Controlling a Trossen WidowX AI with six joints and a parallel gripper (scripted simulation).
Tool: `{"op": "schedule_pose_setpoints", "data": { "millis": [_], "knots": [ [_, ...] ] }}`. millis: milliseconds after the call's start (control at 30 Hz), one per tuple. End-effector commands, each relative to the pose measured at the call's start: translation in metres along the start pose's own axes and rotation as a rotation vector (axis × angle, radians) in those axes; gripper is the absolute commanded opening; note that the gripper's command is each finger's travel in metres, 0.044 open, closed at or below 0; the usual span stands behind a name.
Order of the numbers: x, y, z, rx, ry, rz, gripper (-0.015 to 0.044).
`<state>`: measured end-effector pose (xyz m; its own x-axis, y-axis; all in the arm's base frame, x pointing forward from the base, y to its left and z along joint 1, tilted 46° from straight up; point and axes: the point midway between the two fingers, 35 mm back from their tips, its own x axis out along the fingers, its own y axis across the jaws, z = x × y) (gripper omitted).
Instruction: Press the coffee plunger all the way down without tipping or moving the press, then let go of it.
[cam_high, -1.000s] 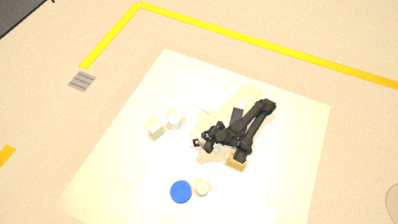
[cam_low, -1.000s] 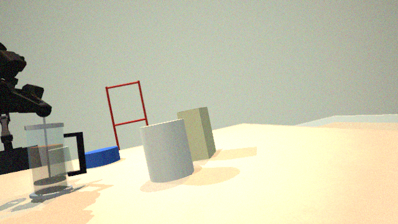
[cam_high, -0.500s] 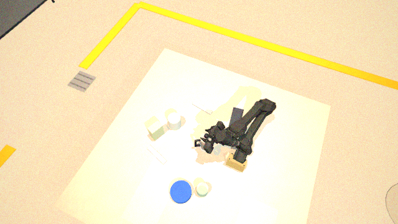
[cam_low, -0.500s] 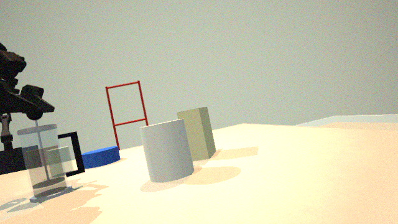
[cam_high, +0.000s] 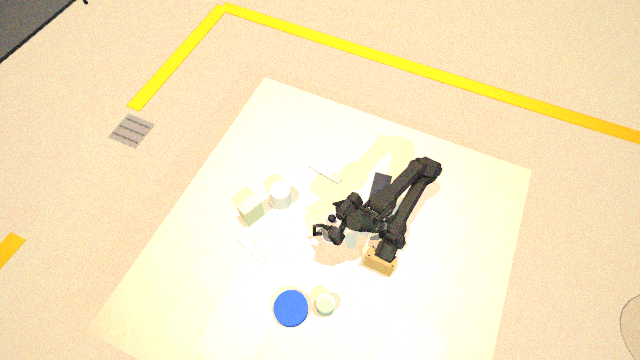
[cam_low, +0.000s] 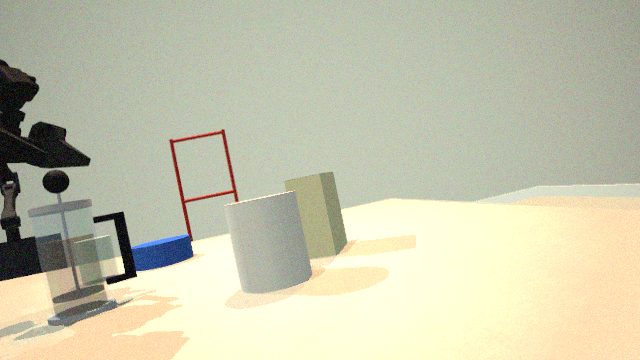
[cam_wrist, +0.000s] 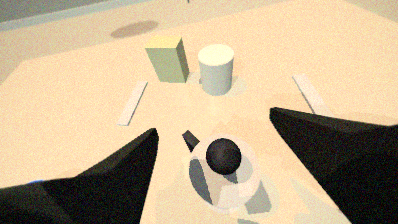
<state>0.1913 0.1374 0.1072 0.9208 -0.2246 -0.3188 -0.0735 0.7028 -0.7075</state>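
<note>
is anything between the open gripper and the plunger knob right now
Nothing visible does. In the wrist view the black plunger knob sits in the bare gap of the open gripper, untouched by either finger. The exterior view shows it just below the gripper, atop the upright coffee press.

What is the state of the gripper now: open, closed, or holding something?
Gripper: open wide, holding nothing; the plunger knob sits between the spread fingers, untouched.
</note>
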Motion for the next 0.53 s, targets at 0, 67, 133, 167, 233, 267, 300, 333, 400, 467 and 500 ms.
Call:
{"op": "schedule_pose_setpoints", "data": {
  "millis": [0,67,133,167,233,267,300,333,400,467,500],
  "knots": [
    [-0.019,0.002,0.021,-0.004,0.008,0.004,0.0440],
    [-0.031,0.000,0.034,-0.005,0.006,-0.002,0.0440],
    [-0.039,-0.002,0.043,-0.006,0.002,-0.007,0.0440],
    [-0.040,-0.003,0.044,-0.006,0.002,-0.008,0.0440],
    [-0.040,-0.003,0.044,-0.005,0.002,-0.010,0.0440],
    [-0.041,-0.004,0.043,-0.004,0.002,-0.011,0.0440],
    [-0.041,-0.004,0.043,-0.004,0.002,-0.011,0.0440],
    [-0.041,-0.003,0.043,-0.004,0.002,-0.011,0.0440],
    [-0.041,-0.003,0.043,-0.004,0.002,-0.011,0.0440],
    [-0.041,-0.003,0.043,-0.004,0.002,-0.011,0.0440],
    [-0.041,-0.003,0.043,-0.004,0.002,-0.011,0.0440]
  ]
}}
